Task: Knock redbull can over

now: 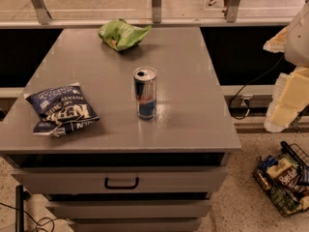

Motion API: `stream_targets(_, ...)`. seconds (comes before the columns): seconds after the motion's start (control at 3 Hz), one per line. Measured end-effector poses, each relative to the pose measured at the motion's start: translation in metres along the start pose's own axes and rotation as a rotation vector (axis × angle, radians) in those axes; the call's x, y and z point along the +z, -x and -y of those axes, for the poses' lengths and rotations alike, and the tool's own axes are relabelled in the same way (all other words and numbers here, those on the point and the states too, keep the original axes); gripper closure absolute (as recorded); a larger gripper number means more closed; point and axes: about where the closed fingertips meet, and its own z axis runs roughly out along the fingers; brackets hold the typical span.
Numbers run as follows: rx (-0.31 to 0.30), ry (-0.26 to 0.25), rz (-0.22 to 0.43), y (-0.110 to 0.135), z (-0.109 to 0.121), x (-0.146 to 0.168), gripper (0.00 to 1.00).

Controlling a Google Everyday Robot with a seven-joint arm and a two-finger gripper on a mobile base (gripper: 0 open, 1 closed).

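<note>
The pale arm (297,47) hangs at the right edge of the view, off the right side of the table (193,81) and well apart from everything on it. Its claw (282,112) points down over the floor; whether it is spread or closed I cannot tell. The gray table has 3 drawer fronts below, the topmost with a dark handle (121,182). A wire basket (291,150) of packets sits on the speckled floor at lower right. On the table lie a dark blue chip bag (60,110) at left and a green bag (123,34) at the far edge. The redbull can (145,99) stands upright near the middle, apart from both.
</note>
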Motion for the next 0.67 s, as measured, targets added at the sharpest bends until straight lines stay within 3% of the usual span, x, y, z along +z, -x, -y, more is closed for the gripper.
stream_targets(0.33, 0.0, 0.0, 0.0, 0.0, 0.0, 0.0, 0.0)
stream_targets(0.67, 0.093, 0.002, 0.083, -0.0003, 0.0005, 0.0003, 0.0)
